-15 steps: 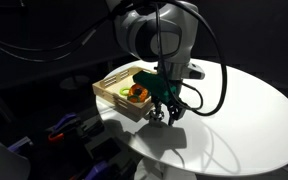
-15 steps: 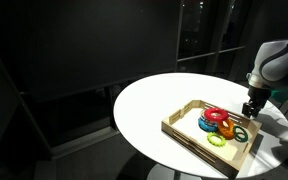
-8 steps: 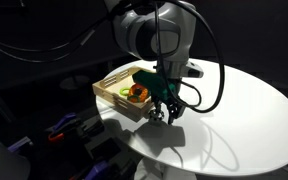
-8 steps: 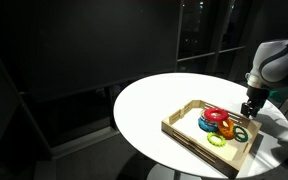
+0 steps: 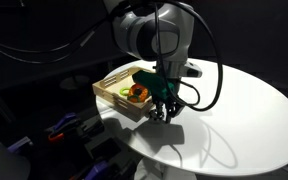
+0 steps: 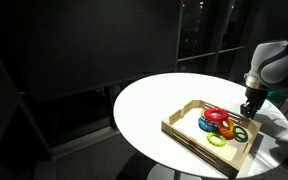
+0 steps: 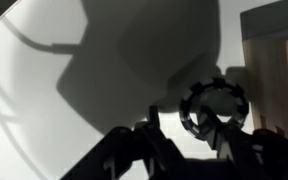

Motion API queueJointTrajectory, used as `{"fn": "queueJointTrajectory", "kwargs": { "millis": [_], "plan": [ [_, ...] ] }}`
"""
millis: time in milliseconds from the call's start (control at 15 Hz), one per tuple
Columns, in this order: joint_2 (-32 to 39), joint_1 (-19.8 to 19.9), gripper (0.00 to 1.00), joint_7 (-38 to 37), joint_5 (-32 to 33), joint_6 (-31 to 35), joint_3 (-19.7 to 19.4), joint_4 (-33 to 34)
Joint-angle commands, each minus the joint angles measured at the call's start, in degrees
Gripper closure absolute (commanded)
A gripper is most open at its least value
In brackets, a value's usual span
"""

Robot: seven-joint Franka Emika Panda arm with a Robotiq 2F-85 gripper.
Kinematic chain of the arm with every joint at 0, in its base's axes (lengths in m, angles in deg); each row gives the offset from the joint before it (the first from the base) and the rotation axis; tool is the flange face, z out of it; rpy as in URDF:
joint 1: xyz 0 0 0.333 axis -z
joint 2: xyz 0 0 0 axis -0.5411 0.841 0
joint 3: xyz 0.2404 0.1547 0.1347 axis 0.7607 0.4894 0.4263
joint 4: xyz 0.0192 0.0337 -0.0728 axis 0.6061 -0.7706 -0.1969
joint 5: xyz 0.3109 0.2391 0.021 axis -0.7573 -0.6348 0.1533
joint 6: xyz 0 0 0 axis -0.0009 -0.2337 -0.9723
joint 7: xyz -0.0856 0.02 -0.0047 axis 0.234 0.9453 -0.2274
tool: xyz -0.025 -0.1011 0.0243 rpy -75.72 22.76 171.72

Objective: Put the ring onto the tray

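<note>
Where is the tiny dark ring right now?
In the wrist view the ring shows low, right of the middle, close by the gripper over the white table, with the tray and its wooden side just to its right.

A round white table point(image 6: 149, 105) stands brightly lit in a dark room, with a black panelled wall point(image 6: 84, 45) behind it.

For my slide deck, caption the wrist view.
Dark speckled ring near the gripper, white table beneath, wooden tray alongside.
</note>
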Motion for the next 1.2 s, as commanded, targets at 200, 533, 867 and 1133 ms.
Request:
{"fn": "queueJointTrajectory", "kwargs": {
  "millis": [200,533,867,1133],
  "plan": [
    [0.52,-1.00,0.60,-2.62,2.14,-0.48,-0.92,1.33],
    [0.74,-1.19,0.82,-2.84,2.33,-0.57,-1.10,1.60],
    [0.52,-0.74,0.94,-2.52,1.72,-1.05,-0.89,1.88],
    [-0.73,-0.37,0.94,-2.64,1.37,-2.13,-1.17,2.10]
  ]
}}
